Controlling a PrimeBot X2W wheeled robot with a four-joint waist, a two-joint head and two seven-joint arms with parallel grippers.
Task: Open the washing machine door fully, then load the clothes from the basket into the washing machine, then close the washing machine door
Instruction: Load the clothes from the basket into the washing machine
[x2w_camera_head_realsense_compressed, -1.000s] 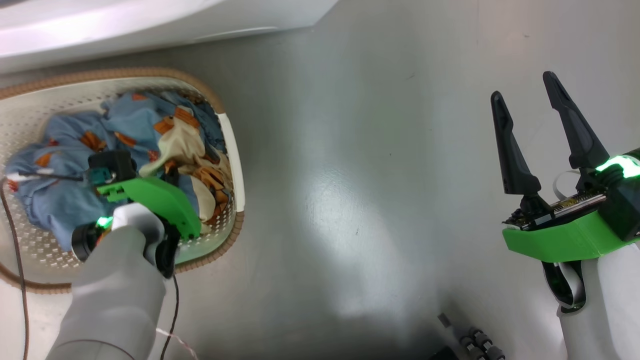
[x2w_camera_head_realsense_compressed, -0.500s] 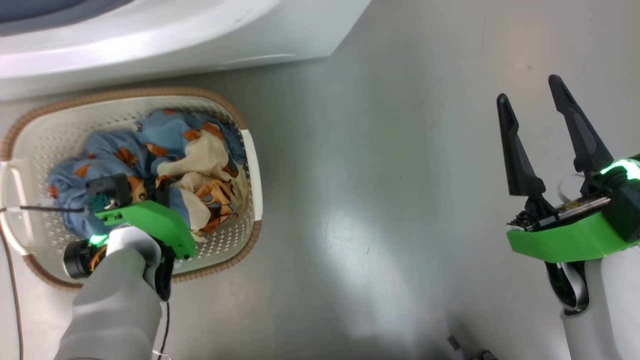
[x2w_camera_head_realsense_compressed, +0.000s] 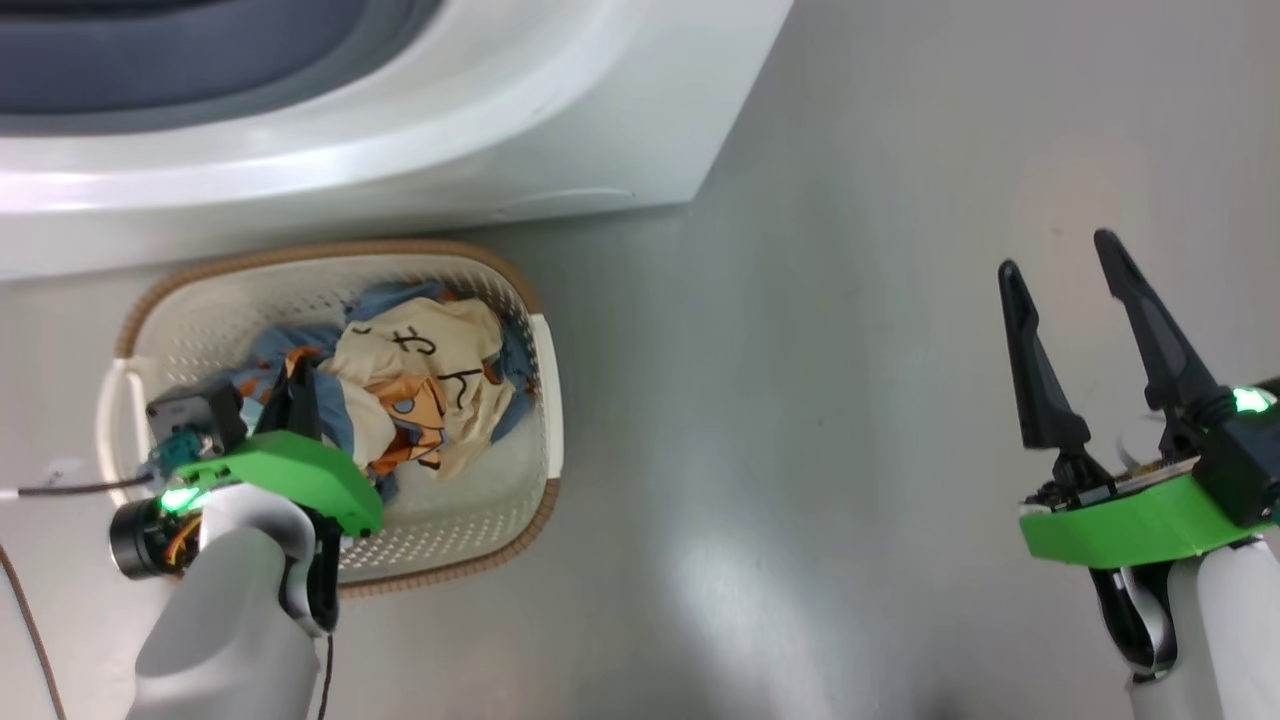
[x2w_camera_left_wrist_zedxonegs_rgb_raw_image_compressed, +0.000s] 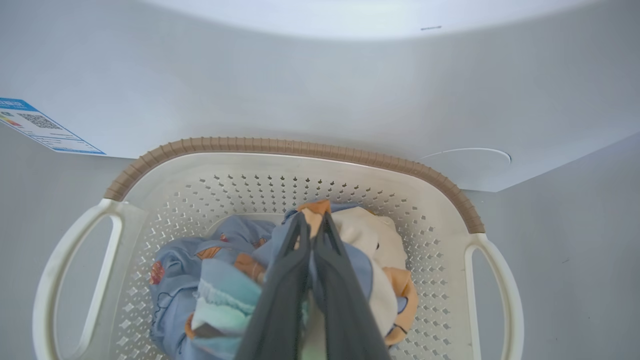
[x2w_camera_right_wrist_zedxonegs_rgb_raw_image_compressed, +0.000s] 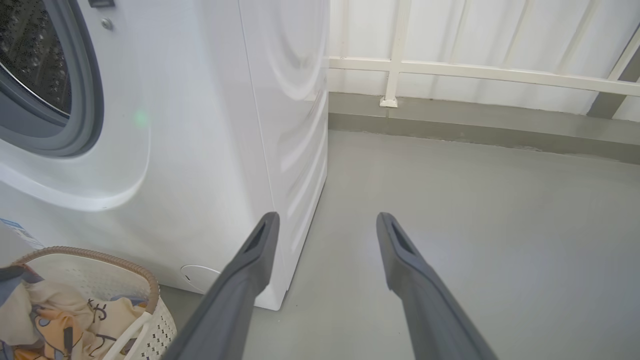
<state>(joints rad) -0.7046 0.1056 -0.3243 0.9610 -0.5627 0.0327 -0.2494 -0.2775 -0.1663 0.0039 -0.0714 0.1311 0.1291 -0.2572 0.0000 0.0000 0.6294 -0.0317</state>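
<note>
Clothes of light-blue fabric with orange bear prints and cream panels (x2w_camera_left_wrist_zedxonegs_rgb_raw_image_compressed: 180, 270) lie bunched in the cream-white perforated plastic basket (x2w_camera_left_wrist_zedxonegs_rgb_raw_image_compressed: 290, 147). It stands on the grey floor (x2w_camera_head_realsense_compressed: 800, 400) at 6 o'clock of the big white box-shaped washing machine (x2w_camera_head_realsense_compressed: 560, 150). My left end effector (x2w_camera_left_wrist_zedxonegs_rgb_raw_image_compressed: 311, 217) is pinched shut on a fold of them. My right end effector (x2w_camera_head_realsense_compressed: 1055, 255) hangs at 3 o'clock, spread wide, holding nothing.

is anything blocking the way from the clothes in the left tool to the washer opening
Nothing visible does. The left tool is shut on the light-blue bear-print clothes in the cream perforated basket, right before the white washing machine, whose grey-gasketed opening, where seen, stands uncovered.
</note>
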